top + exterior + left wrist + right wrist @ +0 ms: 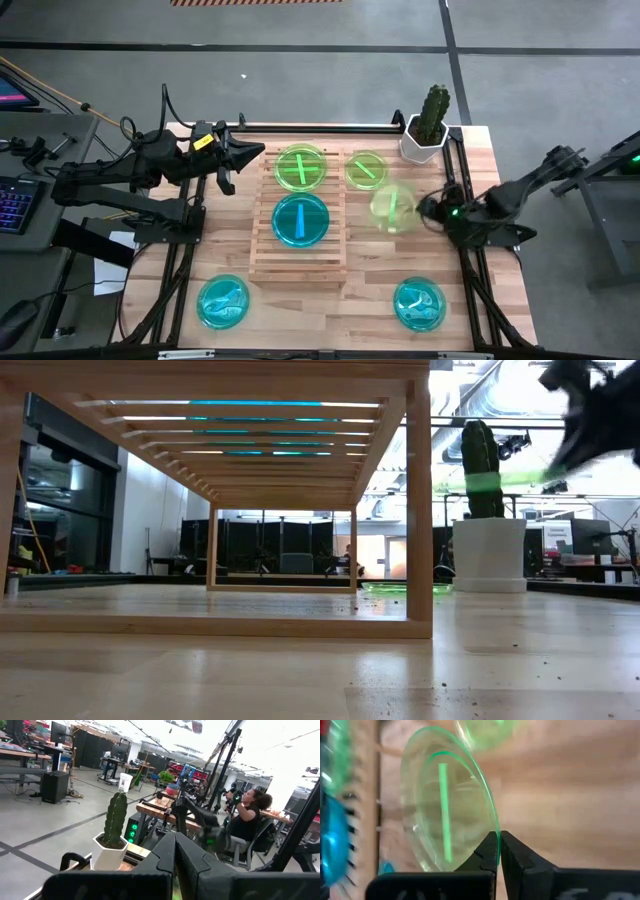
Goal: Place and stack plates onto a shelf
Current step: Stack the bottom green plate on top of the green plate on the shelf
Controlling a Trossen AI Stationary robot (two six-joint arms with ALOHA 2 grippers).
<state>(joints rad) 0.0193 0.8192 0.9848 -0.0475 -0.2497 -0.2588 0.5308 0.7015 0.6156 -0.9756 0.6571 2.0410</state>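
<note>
The slatted wooden shelf (298, 250) stands mid-table. It carries a lime green plate (300, 167) at its far end and a cyan plate (300, 220) just nearer. A second green plate (366, 170) lies on the table right of the shelf. My right gripper (427, 208) is shut on a third green plate (394, 208), which is in the air right of the shelf and shows edge-on in the low view (500, 480). My left gripper (258, 153) hovers shut beside the shelf's far left corner, holding nothing. My right gripper (499, 836) pinches the green plate's rim (492, 822) between its two fingers, on the side turned toward the table's right edge. The fingers come at it slanting down from the right. The plate (445, 810) is lifted clear of table and shelf and reaches out toward the shelf.
Cyan plates lie near the table's near edge, at left (223, 302) and at right (419, 304). A potted cactus (428, 125) stands at the far right corner, close behind the held plate. A person (250, 815) sits in the room beyond the table.
</note>
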